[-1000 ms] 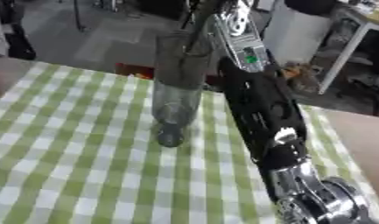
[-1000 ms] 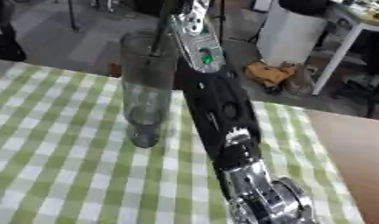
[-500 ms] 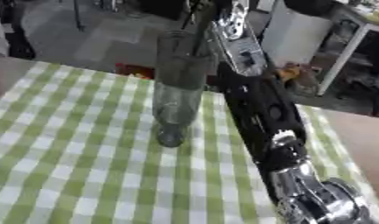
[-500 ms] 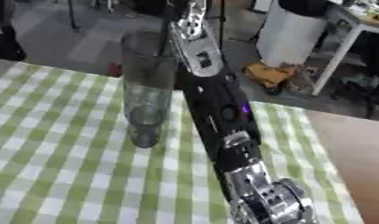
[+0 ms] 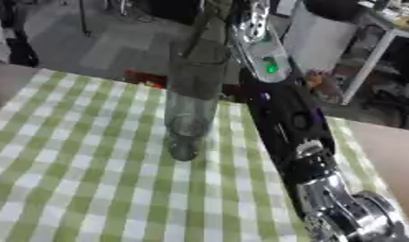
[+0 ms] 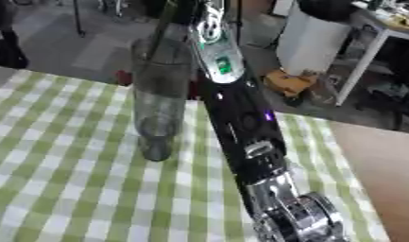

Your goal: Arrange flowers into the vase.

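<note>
Arm point(image 5: 282, 108) still raised, stem point(image 5: 209, 21) above vase point(image 5: 191, 99)

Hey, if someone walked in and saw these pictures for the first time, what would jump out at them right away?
First, the robot's right arm, black with silver joints and a green light, stretching from the lower right corner up past the top edge. Next, the tall clear glass vase standing upright just left of the arm on the green-and-white checked tablecloth, with a dark stem slanting down into its mouth. Neither hand shows.
</note>
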Tool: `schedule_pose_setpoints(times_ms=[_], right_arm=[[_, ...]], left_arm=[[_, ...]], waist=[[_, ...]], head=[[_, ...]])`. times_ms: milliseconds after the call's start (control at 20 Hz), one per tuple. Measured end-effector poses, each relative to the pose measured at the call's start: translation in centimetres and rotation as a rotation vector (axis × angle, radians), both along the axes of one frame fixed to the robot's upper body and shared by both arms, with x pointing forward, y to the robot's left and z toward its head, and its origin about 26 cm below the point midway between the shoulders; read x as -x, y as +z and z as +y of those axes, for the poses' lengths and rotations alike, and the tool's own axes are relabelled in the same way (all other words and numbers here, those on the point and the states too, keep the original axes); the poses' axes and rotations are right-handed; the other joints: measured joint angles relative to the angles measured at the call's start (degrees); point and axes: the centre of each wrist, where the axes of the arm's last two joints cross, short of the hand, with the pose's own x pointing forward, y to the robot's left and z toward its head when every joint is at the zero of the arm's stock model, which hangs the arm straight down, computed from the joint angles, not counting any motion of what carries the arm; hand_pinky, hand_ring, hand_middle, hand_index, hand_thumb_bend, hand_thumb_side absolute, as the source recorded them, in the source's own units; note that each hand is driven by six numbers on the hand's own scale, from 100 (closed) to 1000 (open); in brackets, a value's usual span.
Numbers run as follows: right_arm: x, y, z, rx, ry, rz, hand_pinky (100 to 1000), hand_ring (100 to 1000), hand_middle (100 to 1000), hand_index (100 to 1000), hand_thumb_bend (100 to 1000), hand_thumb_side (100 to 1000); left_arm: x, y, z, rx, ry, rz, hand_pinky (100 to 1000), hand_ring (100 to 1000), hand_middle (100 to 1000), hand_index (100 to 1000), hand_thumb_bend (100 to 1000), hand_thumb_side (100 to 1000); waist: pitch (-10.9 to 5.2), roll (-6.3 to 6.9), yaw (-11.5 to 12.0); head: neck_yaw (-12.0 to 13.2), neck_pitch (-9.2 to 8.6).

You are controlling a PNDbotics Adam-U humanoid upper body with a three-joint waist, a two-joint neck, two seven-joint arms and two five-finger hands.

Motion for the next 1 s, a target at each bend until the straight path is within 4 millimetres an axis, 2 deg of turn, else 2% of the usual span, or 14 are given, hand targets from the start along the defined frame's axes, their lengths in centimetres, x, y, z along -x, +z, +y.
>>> schedule_pose_setpoints(times_ms=[150,750,1000], right_arm=[[0.2,0.4,-0.2,0.028,-0.024,0.004,442,553,336,264,229,989],[0.1,0.4,-1.2,0.203,-0.123,0.027,540,628,400,278,246,996],[-0.4,-0.4,-1.8,0.268,-0.153,0.058,551,636,405,277,245,995]], left_arm=[[0.0,0.0,0.0,0.000,0.000,0.001,502,840,937,938,100,842],[0.1,-0.3,0.1,0.003,0.007,0.014,502,839,936,938,100,844],[0.1,-0.3,0.2,0.005,0.012,0.015,502,838,935,938,100,844]], waist=[[-0.17,-0.11,-0.3],[-1.00,-0.33,-1.0],[-1.21,-0.32,-1.3]], head=[[0.0,0.05],[0.5,1.02],[0.5,1.34]])
